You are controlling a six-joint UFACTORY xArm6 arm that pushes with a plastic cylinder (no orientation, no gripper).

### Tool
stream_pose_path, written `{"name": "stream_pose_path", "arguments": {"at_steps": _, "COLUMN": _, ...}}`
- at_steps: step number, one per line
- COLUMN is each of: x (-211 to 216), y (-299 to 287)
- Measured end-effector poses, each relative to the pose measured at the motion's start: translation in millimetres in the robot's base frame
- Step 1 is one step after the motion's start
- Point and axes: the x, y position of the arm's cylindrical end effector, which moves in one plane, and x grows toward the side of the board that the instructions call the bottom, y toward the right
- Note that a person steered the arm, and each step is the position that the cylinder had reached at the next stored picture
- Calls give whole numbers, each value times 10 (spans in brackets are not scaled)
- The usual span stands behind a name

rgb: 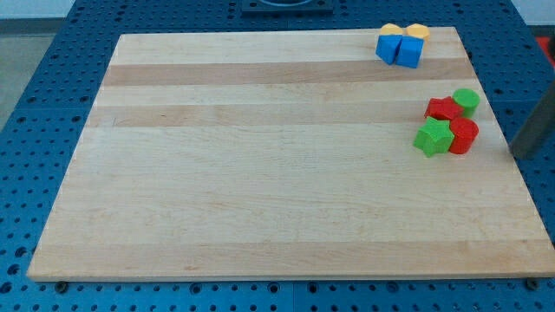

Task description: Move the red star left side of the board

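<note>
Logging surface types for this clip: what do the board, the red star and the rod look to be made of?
Board: pale wood, matte, with visible grain and glued strips. Red star: probably painted wood or plastic, uniform glossy colour; can't tell which. Rod: dark, blurred, material unclear; my tip sits right of the red and green cluster.

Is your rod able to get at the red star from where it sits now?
Probably yes. My tip sits off the board's right edge; the red star is close, but the red cylinder and green cylinder crowd its right side.
</note>
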Motion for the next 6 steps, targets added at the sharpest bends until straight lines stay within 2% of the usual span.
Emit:
{"name": "stream_pose_path", "arguments": {"at_steps": 1, "x": -210, "y": 38}}
{"name": "stream_pose_path", "arguments": {"at_steps": 4, "x": -534, "y": -665}}
{"name": "stream_pose_path", "arguments": {"at_steps": 6, "x": -766, "y": -937}}
